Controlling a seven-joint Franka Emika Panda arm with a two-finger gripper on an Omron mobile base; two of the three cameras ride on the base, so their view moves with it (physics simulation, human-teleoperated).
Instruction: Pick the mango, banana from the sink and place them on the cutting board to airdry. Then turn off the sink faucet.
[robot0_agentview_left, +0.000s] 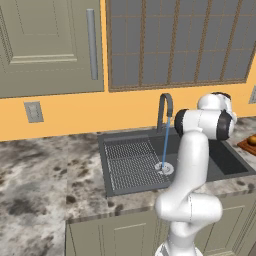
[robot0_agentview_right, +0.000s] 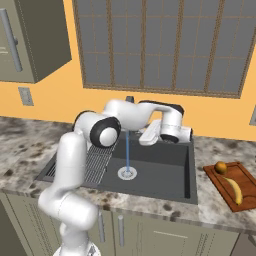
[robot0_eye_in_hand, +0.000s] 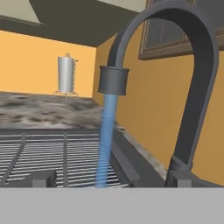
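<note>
Speckled stone surface (robot0_agentview_right: 220, 205) ran around the sink (robot0_agentview_right: 165, 175), and right of that sink I saw the mango (robot0_agentview_right: 220, 167) and banana (robot0_agentview_right: 234, 190) lying on the cutting board (robot0_agentview_right: 247, 175). I had my claw (robot0_agentview_right: 148, 136) at the sink's back rim beside the sink faucet (robot0_eye_in_hand: 192, 87), wide open and holding nothing, while a blue stream (robot0_eye_in_hand: 105, 140) ran.

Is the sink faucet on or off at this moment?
On. A blue stream of water runs from the sink faucet spout down to the drain in the sink.
</note>
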